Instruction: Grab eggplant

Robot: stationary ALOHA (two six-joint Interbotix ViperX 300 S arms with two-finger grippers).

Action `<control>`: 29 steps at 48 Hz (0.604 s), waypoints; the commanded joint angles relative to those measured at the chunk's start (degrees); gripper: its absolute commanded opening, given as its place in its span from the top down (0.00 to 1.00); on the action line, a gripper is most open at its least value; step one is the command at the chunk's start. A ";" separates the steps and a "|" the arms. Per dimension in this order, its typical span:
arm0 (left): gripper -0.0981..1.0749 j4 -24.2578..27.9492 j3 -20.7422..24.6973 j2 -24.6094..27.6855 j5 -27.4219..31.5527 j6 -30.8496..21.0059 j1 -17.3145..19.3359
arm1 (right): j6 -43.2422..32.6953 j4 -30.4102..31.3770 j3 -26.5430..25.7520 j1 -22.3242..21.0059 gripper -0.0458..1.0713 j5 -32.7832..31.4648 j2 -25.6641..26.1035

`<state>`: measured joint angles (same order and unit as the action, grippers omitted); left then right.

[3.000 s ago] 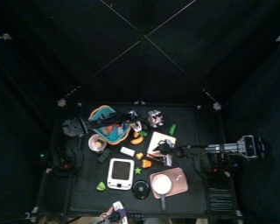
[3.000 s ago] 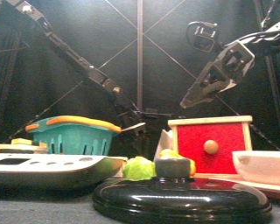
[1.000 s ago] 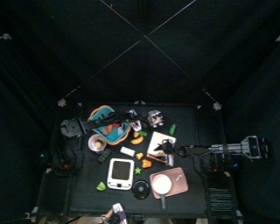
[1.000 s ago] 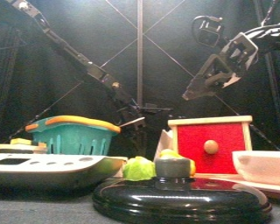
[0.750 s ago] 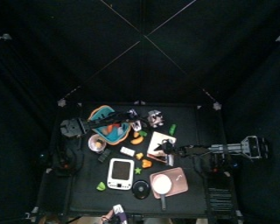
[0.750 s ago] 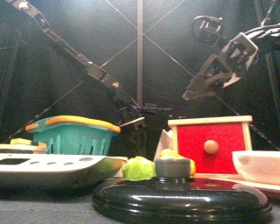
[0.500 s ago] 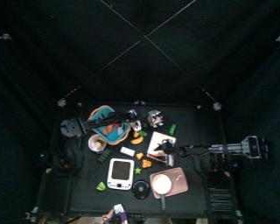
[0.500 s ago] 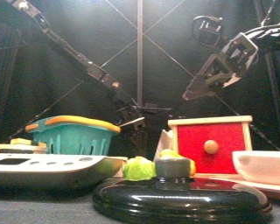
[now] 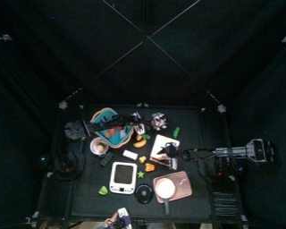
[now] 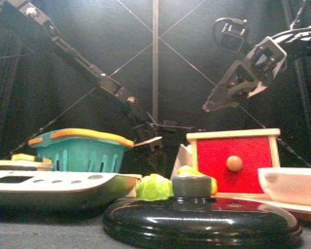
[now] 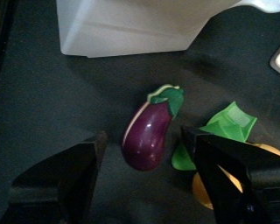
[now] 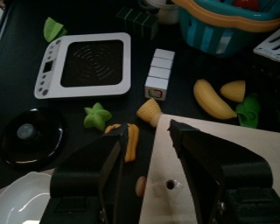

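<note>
The surface (image 9: pixel 79 161) sits small at the centre of the top view, crowded with things. Largest in the front view are the white device at lower left and the black round lid at bottom centre. A white block (image 11: pixel 136 26) fills the upper part of the left wrist view.

The eggplant (image 11: pixel 149 134) lies on the dark surface at the middle of the left wrist view, straight ahead of the left claw (image 11: pixel 146 179) and between the lines of its two jaws, which stand spread wide with nothing in them. Its long axis runs nearly along the claw's reach, slightly tilted, green cap at the far end toward the white block. A green leaf (image 11: pixel 223 125) lies just beside it at right centre. The left arm is plainly the nearer one.

The right claw (image 12: pixel 149 144) hangs high over other clutter, jaws apart and empty; its view shows no eggplant. Neither do I find it in the front view, and the top view is too small to tell.
</note>
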<state>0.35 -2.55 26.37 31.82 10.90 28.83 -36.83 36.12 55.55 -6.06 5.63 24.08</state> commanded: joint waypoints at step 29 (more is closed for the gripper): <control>0.06 0.00 2.02 0.62 -0.53 -0.09 0.35 | 0.09 0.00 -0.97 -0.09 0.24 0.44 0.35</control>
<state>0.44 -2.37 28.04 31.64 10.72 28.92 -36.83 36.21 55.55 -6.06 5.71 23.99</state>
